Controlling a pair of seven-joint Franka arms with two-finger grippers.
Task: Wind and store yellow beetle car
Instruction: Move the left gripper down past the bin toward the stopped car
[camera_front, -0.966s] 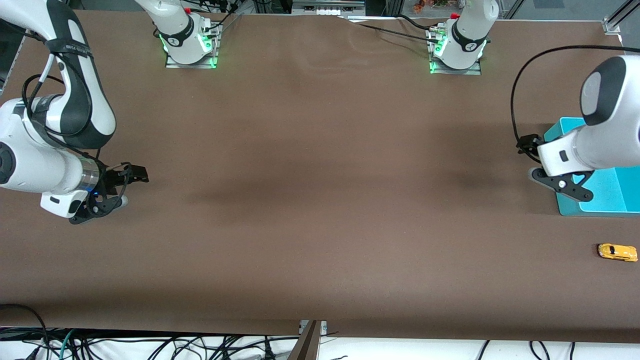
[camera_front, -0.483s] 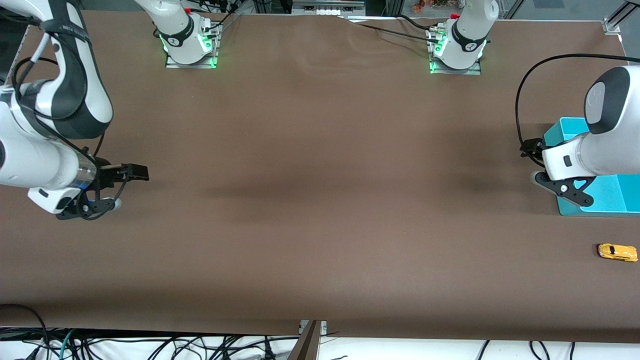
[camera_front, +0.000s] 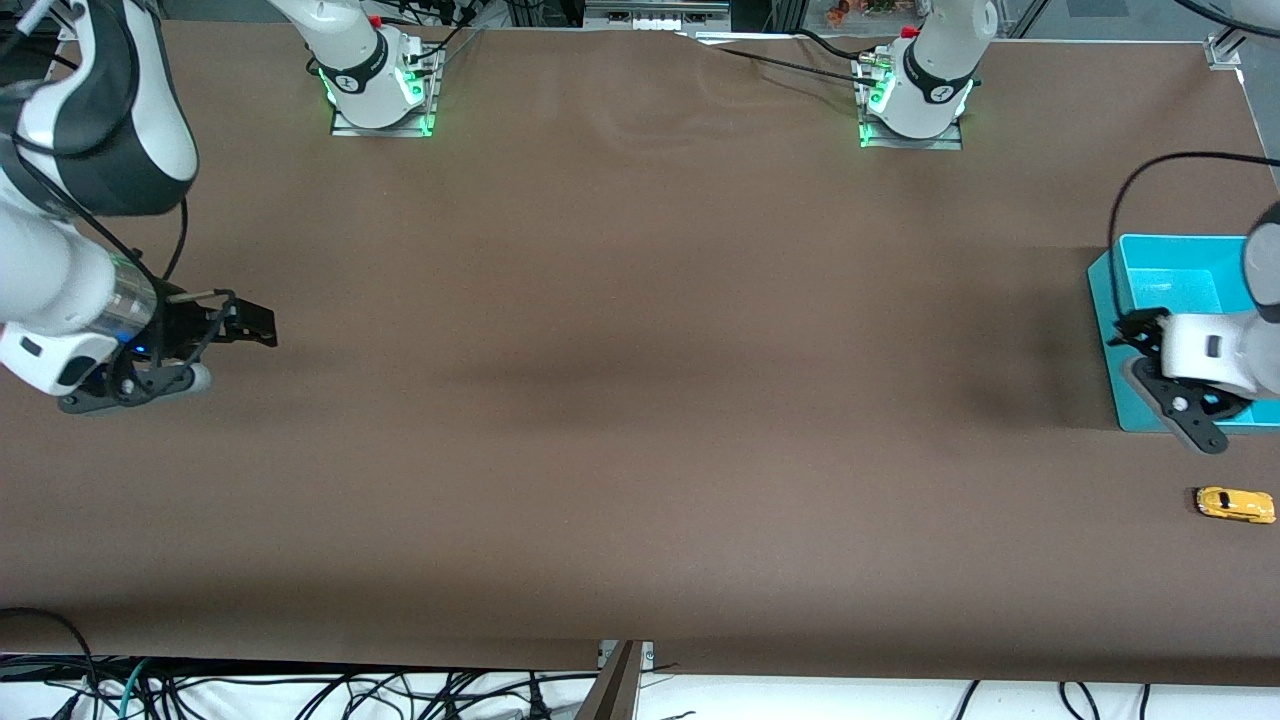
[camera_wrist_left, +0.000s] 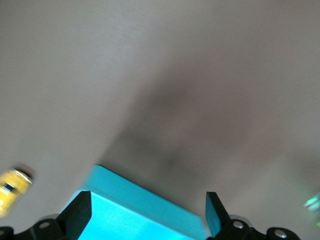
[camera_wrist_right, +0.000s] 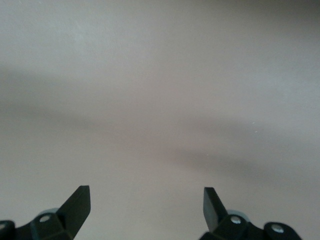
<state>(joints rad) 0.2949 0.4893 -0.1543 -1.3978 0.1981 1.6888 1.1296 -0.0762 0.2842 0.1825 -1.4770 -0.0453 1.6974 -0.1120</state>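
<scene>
The yellow beetle car (camera_front: 1235, 504) lies on the brown table at the left arm's end, nearer the front camera than the teal box (camera_front: 1165, 285). It also shows in the left wrist view (camera_wrist_left: 11, 191), off to one side of the fingers. My left gripper (camera_front: 1142, 330) hangs over the teal box's edge, open and empty; in the left wrist view (camera_wrist_left: 148, 215) the box (camera_wrist_left: 145, 212) lies between its fingers. My right gripper (camera_front: 250, 327) is open and empty over bare table at the right arm's end, and its wrist view (camera_wrist_right: 146, 206) shows only tabletop.
The two arm bases (camera_front: 378, 85) (camera_front: 915, 95) stand along the table's edge farthest from the front camera. Cables (camera_front: 300, 690) hang below the table's near edge. A black cable (camera_front: 1125, 200) loops up from the left wrist.
The left arm has swung toward its end of the table, and its gripper is now over the teal box's edge. The right gripper has drawn back slightly toward its end. The car has not moved.
</scene>
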